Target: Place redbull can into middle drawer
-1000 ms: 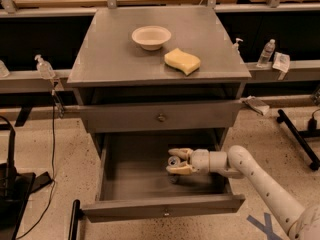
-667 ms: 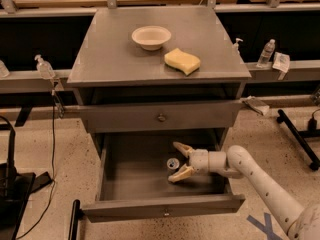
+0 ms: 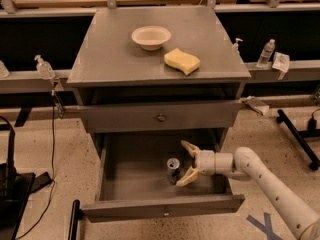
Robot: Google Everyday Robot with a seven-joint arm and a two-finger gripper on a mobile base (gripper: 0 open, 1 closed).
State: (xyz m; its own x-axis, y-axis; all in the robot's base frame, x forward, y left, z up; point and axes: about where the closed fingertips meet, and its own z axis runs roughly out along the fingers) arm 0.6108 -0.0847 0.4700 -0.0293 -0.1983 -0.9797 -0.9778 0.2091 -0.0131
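Enters from the lower right corner as a single white arm (image 3: 276,190), climbing leftward to a bent elbow (image 3: 245,158). Runs level from there through a short wrist (image 3: 215,162) to the gripper (image 3: 183,163), low and just right of centre. Points left. Spreads both pale fingers (image 3: 188,177) wide, one angled up, the other down, tips well apart.

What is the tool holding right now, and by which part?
Nothing. The tool sits open inside the middle drawer, fingers spread beside the redbull can, which stands upright on the drawer floor, not gripped.
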